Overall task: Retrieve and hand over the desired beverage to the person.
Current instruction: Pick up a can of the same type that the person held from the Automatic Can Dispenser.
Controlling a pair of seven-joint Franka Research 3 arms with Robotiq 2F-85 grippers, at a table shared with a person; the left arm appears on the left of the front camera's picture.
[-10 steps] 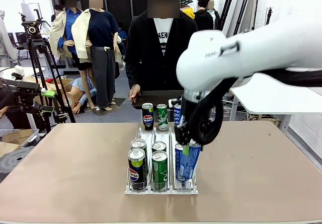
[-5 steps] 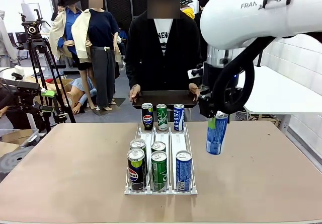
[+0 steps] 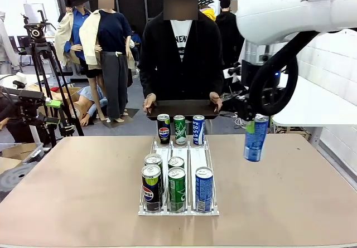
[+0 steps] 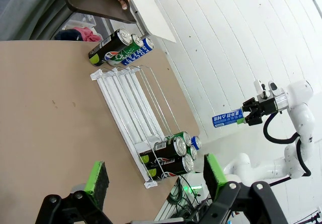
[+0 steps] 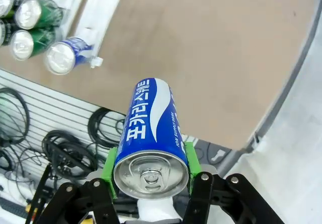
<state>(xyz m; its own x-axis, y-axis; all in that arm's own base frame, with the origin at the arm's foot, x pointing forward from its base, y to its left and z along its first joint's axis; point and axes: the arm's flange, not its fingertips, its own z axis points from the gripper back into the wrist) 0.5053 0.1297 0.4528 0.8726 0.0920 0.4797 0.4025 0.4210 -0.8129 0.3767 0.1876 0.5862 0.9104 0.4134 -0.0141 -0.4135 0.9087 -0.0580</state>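
Here, table (image 3: 67, 192), person (image 3: 178, 58) at far side holding tray (image 3: 181, 110). Can rack (image 3: 177, 212) mid-table. Right gripper (image 3: 257, 117) clamped around blue can (image 3: 256, 139) near its top; can hangs above table, right of rack. Left gripper (image 4: 156, 176) wide open, empty. Can likely heavy, slick, dentable; grip sides firmly.

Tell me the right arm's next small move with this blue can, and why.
Probably carry the blue can further to the robot's right, away from the rack and the dark tray. The right gripper is shut on the can, which hangs in the air to the right of the rack, and the person holds the tray out with both hands at the table's far edge.
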